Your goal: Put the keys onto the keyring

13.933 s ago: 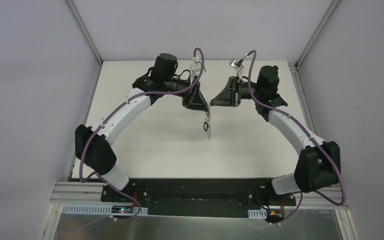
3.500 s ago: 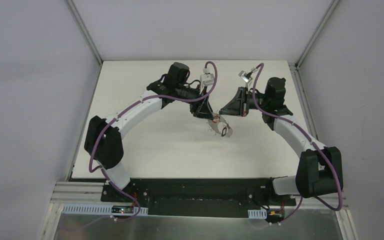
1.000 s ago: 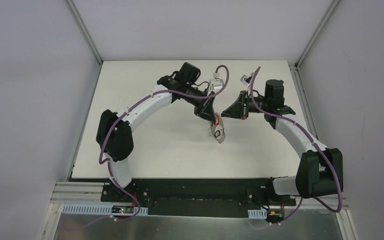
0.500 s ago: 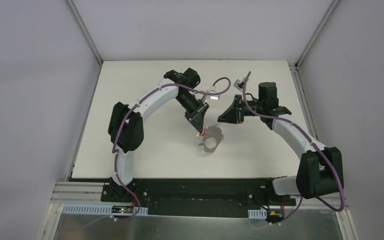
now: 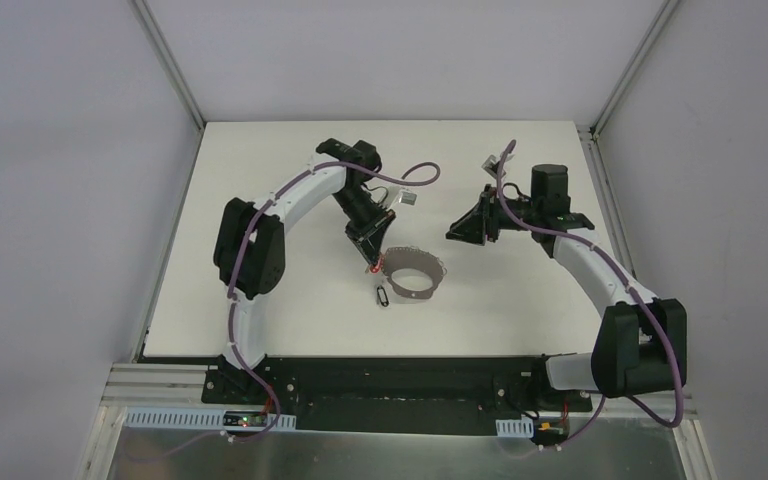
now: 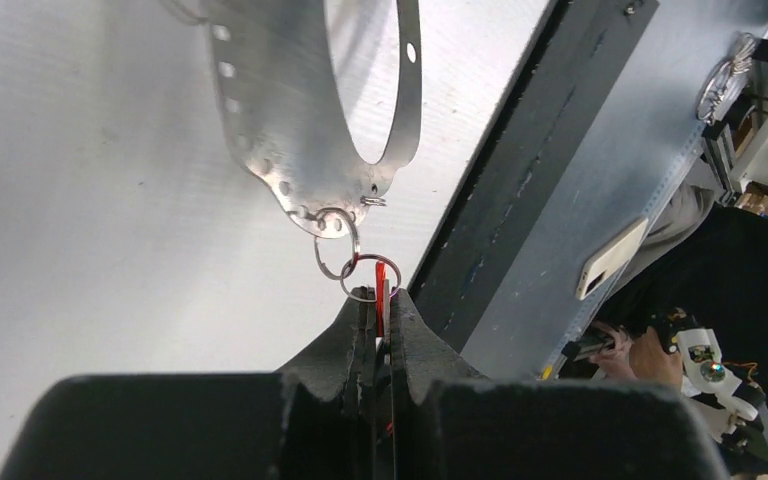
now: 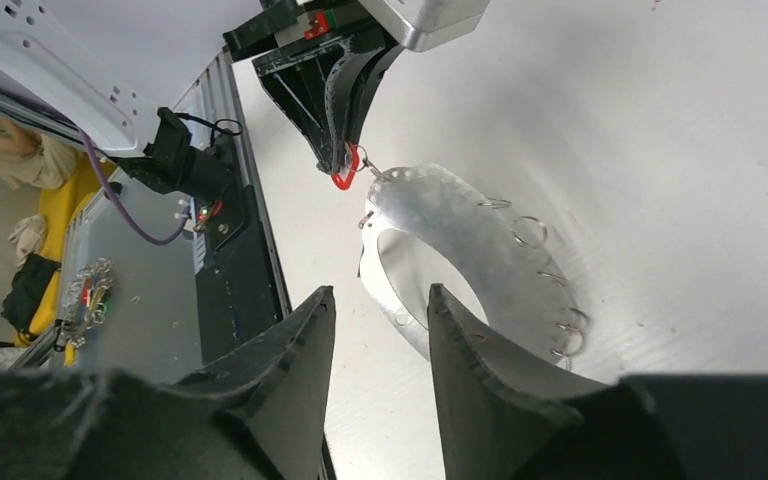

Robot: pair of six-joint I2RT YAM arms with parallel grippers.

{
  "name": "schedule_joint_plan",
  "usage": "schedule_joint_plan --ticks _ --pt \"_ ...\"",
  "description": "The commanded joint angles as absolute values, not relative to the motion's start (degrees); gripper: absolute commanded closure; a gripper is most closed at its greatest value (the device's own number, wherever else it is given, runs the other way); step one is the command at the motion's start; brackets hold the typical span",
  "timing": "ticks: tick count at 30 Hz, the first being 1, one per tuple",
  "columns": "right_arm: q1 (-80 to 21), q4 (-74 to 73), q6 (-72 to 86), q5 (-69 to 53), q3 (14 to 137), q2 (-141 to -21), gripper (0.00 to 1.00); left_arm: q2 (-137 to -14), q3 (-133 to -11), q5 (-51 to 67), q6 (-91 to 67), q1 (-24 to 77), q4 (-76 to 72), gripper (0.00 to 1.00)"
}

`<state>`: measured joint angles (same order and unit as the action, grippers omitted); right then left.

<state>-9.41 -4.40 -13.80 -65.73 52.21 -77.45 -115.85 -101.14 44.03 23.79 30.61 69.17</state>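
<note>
My left gripper [image 6: 380, 300] is shut on the red-headed key [image 6: 381, 283], whose small wire loop links through another loop into the keyring [image 6: 260, 130], a wide grey perforated band. In the top view the keyring [image 5: 408, 260] hangs over the table just right of the left gripper [image 5: 368, 262]. The dark oblong-tagged key [image 5: 382, 295] hangs from the band, off the table. My right gripper [image 7: 380, 295] stands open and empty, a little away from the keyring [image 7: 460, 225]. Its camera also shows the red key [image 7: 343, 179] in the left fingers [image 7: 335, 110].
The black base rail [image 5: 390, 380] runs along the table's near edge, well away from the keyring. Grey walls and aluminium posts [image 5: 165, 60] close in the white table [image 5: 260, 200] at the back and sides. Purple cables [image 5: 415, 175] loop over both arms.
The right gripper has opened and let go of the keyring. The left arm has swung left and nearer with the red key and the band. The dark-tagged key still hangs from the band.
</note>
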Motion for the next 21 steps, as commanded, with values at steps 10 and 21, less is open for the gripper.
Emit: schedule_joint_plan --ticks 10,21 --pt "-4.7 -10.0 -21.5 -62.2 51.7 -73.3 0.40 -127.1 -109.2 31.4 20.9 27.5 74.8 1.00" --pt "-2.4 -10.7 -22.8 -61.3 50.7 -72.0 0.20 -131.2 -109.6 26.4 20.0 27.1 76.7 0.91"
